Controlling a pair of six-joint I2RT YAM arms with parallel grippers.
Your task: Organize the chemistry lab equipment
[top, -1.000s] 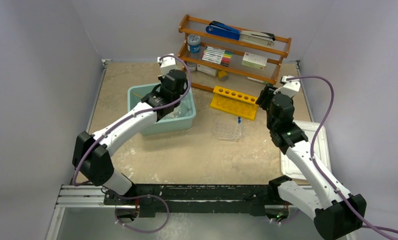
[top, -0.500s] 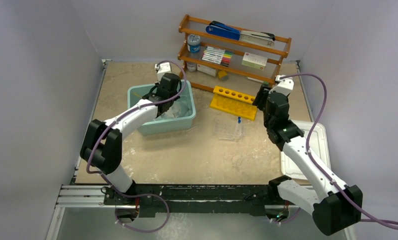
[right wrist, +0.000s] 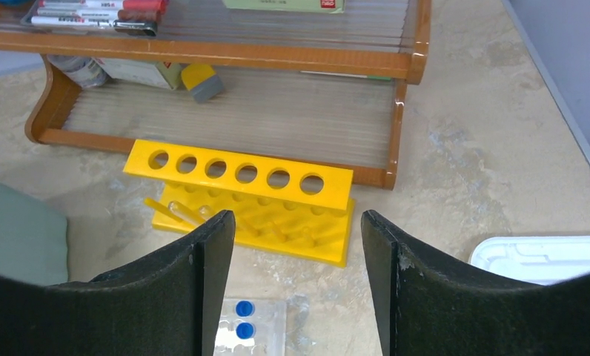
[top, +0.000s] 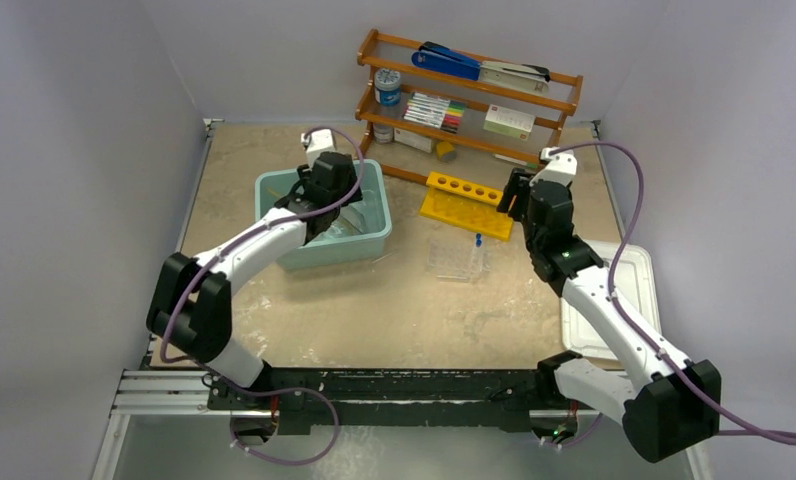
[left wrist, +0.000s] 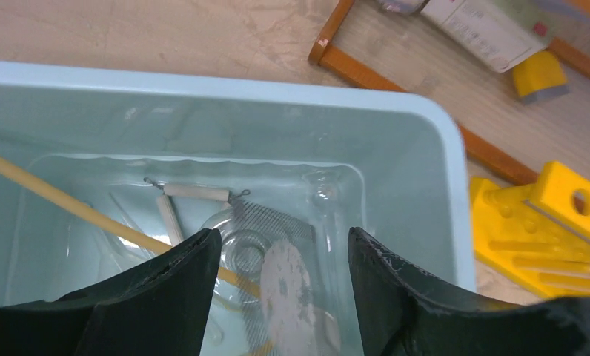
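Observation:
My left gripper (top: pixel 317 205) hangs open over the teal bin (top: pixel 274 181), with nothing between its fingers. Below it, the left wrist view shows my left gripper (left wrist: pixel 282 234) above a long amber tube (left wrist: pixel 70 205), a round clear glass flask (left wrist: pixel 244 249) and a wire gauze square with a white centre (left wrist: pixel 292 276), all lying in the bin (left wrist: pixel 203 85). My right gripper (top: pixel 515 197) (right wrist: pixel 297 216) is open and empty above the table. It is just in front of the yellow holed rack (top: pixel 467 203) (right wrist: pixel 240 174) and behind and to the right of a square clear dish (top: pixel 454 260) (right wrist: pixel 256 328) with blue caps.
A wooden shelf (top: pixel 469 95) (right wrist: pixel 203 41) with markers, a blue stapler and boxes stands at the back, right behind the rack. A white lid (top: pixel 614 300) (right wrist: pixel 544 256) lies at the right edge. Grey walls close in the table on both sides.
My left gripper has opened over the bin, and its arm has moved lower. The right gripper has crept left toward the yellow rack.

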